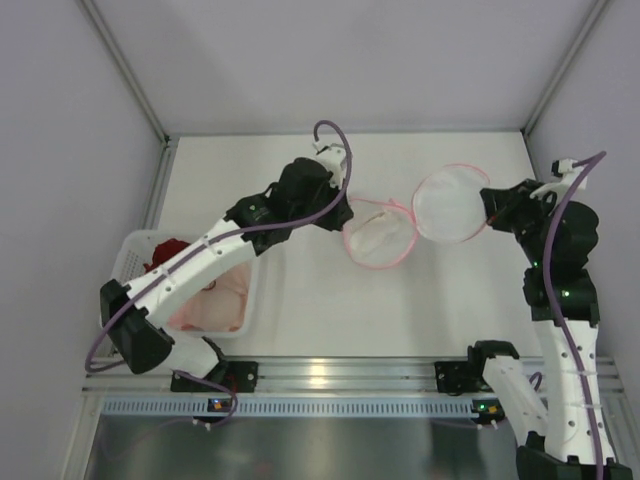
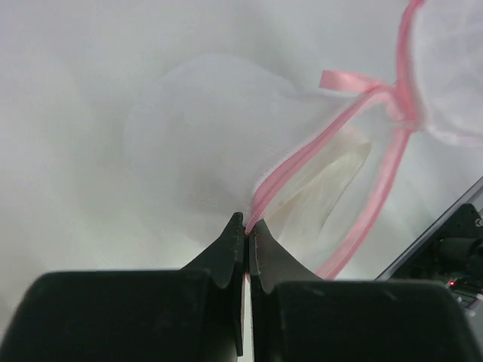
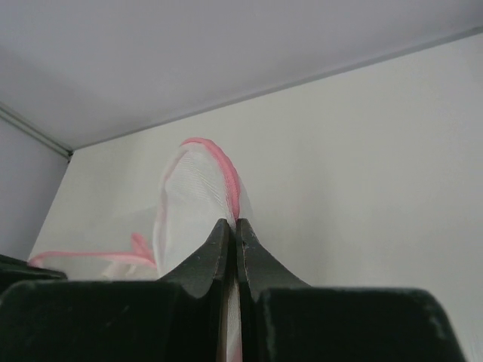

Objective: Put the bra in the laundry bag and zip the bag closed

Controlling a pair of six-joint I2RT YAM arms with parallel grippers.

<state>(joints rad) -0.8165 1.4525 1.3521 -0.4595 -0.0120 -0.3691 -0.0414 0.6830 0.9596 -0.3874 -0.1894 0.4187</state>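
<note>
The laundry bag is held open above the table as two round mesh halves with pink zip rims, joined at a hinge. The left half (image 1: 392, 256) holds a whitish padded bra (image 1: 376, 236), seen through the mesh in the left wrist view (image 2: 317, 192). My left gripper (image 1: 336, 214) is shut on that half's pink rim (image 2: 302, 154). The right half (image 1: 448, 202) stands tilted up. My right gripper (image 1: 488, 216) is shut on its rim (image 3: 230, 177), with mesh (image 3: 192, 196) rising just beyond the fingertips.
A white perforated basket (image 1: 132, 252) stands at the left near edge, holding a dark red bra (image 1: 165, 250) and pale pink garments (image 1: 215, 300). Walls enclose the table at the back and both sides. A pink ribbon loop (image 2: 351, 81) sits at the bag's hinge.
</note>
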